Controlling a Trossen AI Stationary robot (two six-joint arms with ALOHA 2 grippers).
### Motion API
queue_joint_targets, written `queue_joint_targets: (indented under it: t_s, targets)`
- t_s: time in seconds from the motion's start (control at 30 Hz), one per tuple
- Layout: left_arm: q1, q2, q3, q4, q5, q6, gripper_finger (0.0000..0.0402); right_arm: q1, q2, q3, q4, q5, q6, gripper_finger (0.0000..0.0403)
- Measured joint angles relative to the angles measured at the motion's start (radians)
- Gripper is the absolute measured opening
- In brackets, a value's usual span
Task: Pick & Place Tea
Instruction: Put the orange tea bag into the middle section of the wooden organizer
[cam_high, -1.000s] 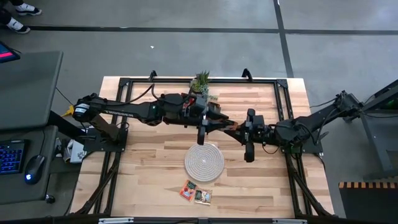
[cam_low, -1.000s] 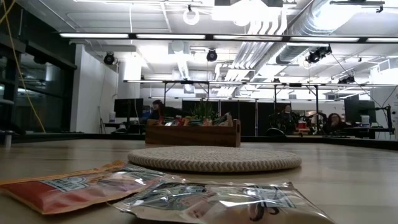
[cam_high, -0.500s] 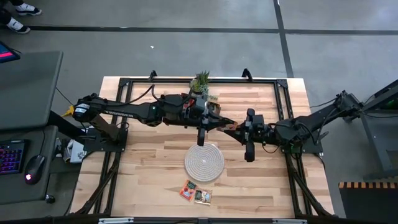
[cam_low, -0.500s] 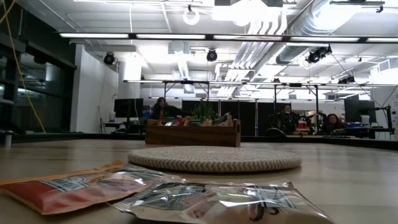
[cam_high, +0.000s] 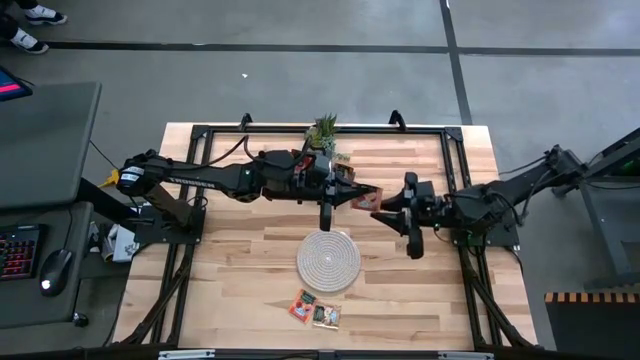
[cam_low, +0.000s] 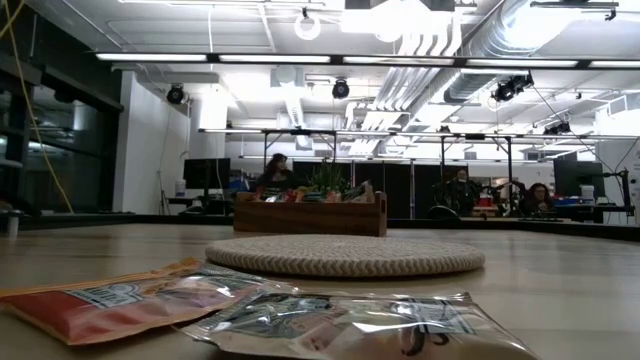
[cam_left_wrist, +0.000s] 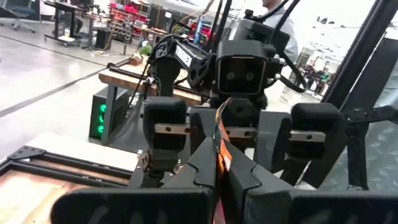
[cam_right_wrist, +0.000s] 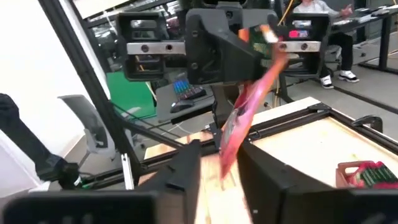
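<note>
**No legible text**

No word, number or brand can be read in any view. The two tea sachets (cam_low: 250, 312) lying nearest the low camera carry printed marks, but these are too blurred and too steeply angled to make out. The sachet (cam_right_wrist: 244, 115) seen from the right wrist shows no readable print either.

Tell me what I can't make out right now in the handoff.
- High view: sachet between left gripper and right gripper is too small to show the grip.
- Right wrist view: sachet is blurred.
- Low view: tray contents too far; both grippers out of frame.
</note>
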Motion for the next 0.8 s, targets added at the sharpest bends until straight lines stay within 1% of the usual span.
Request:
queue_joint_targets:
  t_s: [0.1,0.17,0.27,0.37,0.47,0.6,0.7,0.8]
  targets:
    - [0.0,0.0,0.0,-0.006,0.0,0.009,0.0,0.0,-0.031,0.0,-0.072,-0.001,0.034,0.0143]
    - [0.0,-0.001,0.0,-0.037,-0.018,0.025,0.0,0.0,-0.048,0.0,-0.145,0.0,0.075,0.0174]
    - [0.0,-0.01,0.0,-0.149,-0.074,0.057,0.0,0.0,-0.063,0.0,-0.279,-0.008,0.156,0.0215]
    - [0.004,-0.022,0.001,-0.229,-0.105,0.075,0.0,0.0,-0.065,0.0,-0.384,-0.041,0.232,0.0242]
    - [0.019,-0.02,0.001,-0.29,-0.108,0.086,0.0,0.0,-0.064,0.0,-0.454,-0.081,0.273,0.0255]
    - [0.06,-0.021,0.0,-0.335,-0.09,0.083,0.0,0.0,-0.067,0.0,-0.512,-0.106,0.289,0.0256]
    - [0.112,-0.042,-0.018,-0.354,-0.021,0.084,0.0,0.0,-0.08,0.0,-0.545,-0.109,0.292,0.0255]
    - [0.188,-0.079,-0.056,-0.323,0.074,0.09,0.0,0.0,-0.109,0.0,-0.582,-0.081,0.292,0.0256]
